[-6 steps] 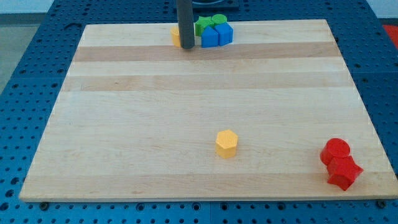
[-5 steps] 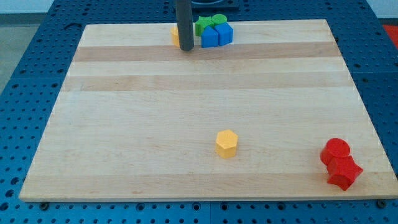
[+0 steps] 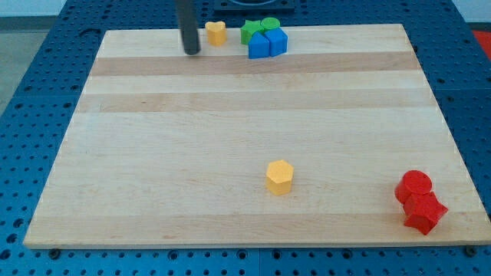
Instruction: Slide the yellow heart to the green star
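Observation:
The yellow heart (image 3: 216,32) lies at the view's top edge of the wooden board (image 3: 153,153). The green star (image 3: 249,31) lies a short way to its right, with a gap between them. My tip (image 3: 191,52) rests on the board just left of and slightly below the yellow heart, not touching it. The rod rises straight up out of the view's top.
A green cylinder (image 3: 269,25) and two blue blocks (image 3: 268,43) crowd against the green star's right side. A yellow hexagon block (image 3: 280,176) lies below the board's middle. A red cylinder (image 3: 413,185) and a red star (image 3: 424,212) lie at the bottom right corner.
My tip has moved left, from in front of the yellow heart to its left side. The heart is now uncovered. It has moved slightly toward the board's top edge and left; no other block has visibly moved.

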### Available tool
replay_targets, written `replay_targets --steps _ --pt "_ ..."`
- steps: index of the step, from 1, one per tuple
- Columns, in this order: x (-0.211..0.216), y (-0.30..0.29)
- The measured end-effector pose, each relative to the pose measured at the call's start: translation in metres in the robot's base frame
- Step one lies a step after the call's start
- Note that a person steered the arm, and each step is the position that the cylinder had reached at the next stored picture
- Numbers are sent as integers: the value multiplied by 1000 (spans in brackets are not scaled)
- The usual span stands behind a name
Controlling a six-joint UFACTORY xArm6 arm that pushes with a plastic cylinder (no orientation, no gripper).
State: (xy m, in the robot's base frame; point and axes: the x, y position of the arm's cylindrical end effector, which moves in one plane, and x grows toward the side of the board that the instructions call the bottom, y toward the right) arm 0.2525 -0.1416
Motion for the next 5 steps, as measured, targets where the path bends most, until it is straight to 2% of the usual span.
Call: replay_targets --steps 1,2,5 --pt "-28 -13" --pt "-53 1" --pt "-59 64"
